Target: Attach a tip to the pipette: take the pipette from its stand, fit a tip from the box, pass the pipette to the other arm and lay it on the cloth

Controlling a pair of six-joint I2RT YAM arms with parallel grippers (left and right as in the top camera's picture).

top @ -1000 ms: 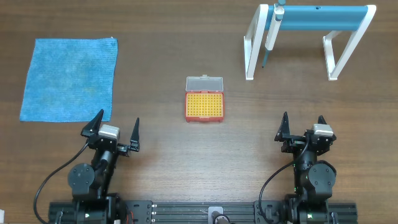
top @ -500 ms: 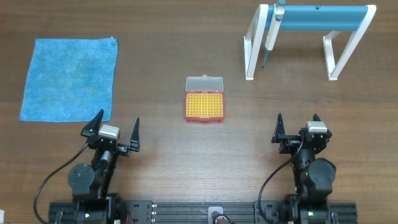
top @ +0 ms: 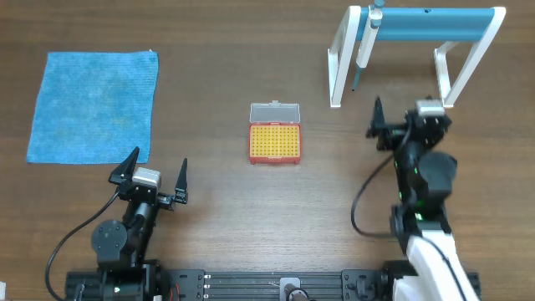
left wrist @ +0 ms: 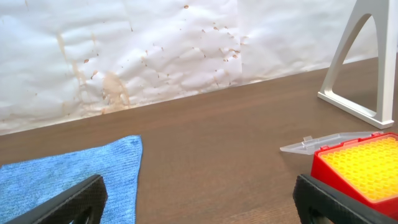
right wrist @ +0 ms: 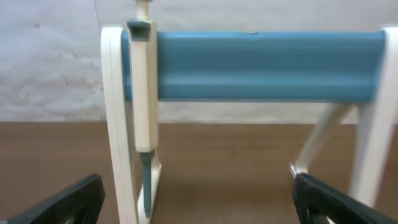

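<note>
1. Since the pipette (right wrist: 143,93) is the thing to grab first, we note it hangs upright on the stand (top: 468,63), ahead of the right pincer (top: 403,117) and a bit to its left, not touching it.
2. Look: slim cream body hooked at the end of the blue bar (top: 430,25), just beside the white leg (top: 336,63). A short plunger stub shows on top, and a thin dark-teal shaft points down.
3. Handling, our guess: light, stiff plastic, and smooth, so it may slip. The thin lower shaft looks like the fragile part.
4. Where to hold: across the cream body under the hook, then lift up to clear the bar. We'd avoid the shaft.
5. Right pincer: fingers apart, empty, facing the stand.
6. Left pincer (top: 159,163): fingers apart, empty, low over the bench (top: 251,226).
7. The tip box (top: 274,142) has its lid open and yellow rack showing. It sits ahead and right of the left pincer, well left of the right one.
8. The blue cloth (top: 94,107) lies flat, ahead and left of the left pincer, near it.
</note>
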